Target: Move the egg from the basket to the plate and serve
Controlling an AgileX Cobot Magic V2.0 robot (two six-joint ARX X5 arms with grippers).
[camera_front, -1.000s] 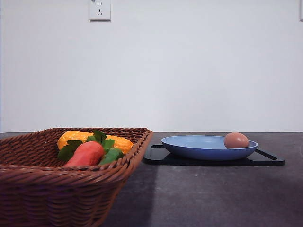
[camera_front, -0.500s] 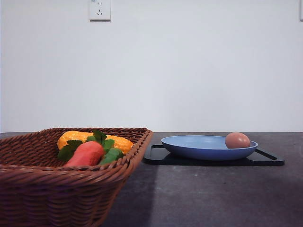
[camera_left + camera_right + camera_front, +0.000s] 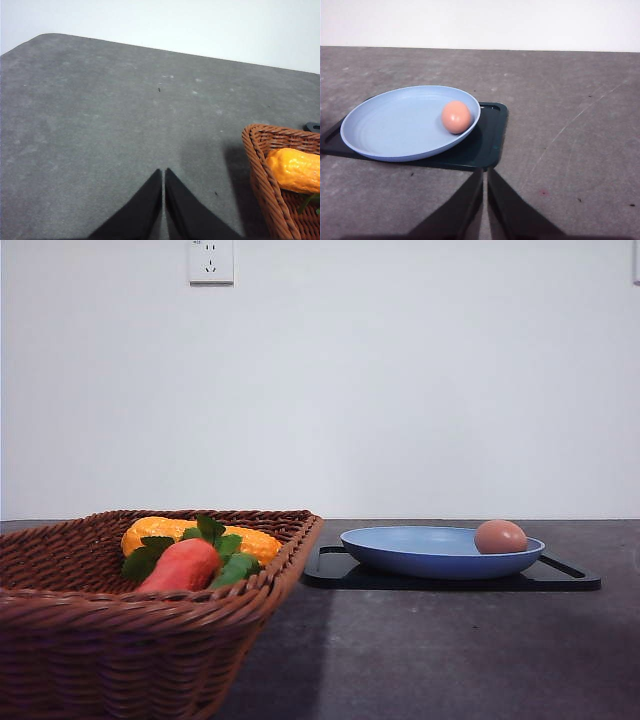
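Note:
The reddish-brown egg (image 3: 500,537) (image 3: 456,117) lies inside the blue plate (image 3: 420,550) (image 3: 390,130), against its right rim. The plate rests on a flat black tray (image 3: 565,578) (image 3: 487,142). At the front left stands the brown wicker basket (image 3: 110,640) (image 3: 267,185). My right gripper (image 3: 485,172) is shut, with nothing in it, over the bare table just short of the tray's near edge. My left gripper (image 3: 163,172) is shut and empty over the grey table, beside the basket's outer wall.
An orange-red carrot with green leaves (image 3: 185,562) and a yellow corn cob (image 3: 195,535) (image 3: 295,170) lie in the basket. A white wall with a socket (image 3: 211,261) backs the dark grey table (image 3: 440,650).
The egg shifted very slightly along the plate's right rim and settled. Nothing else has moved.

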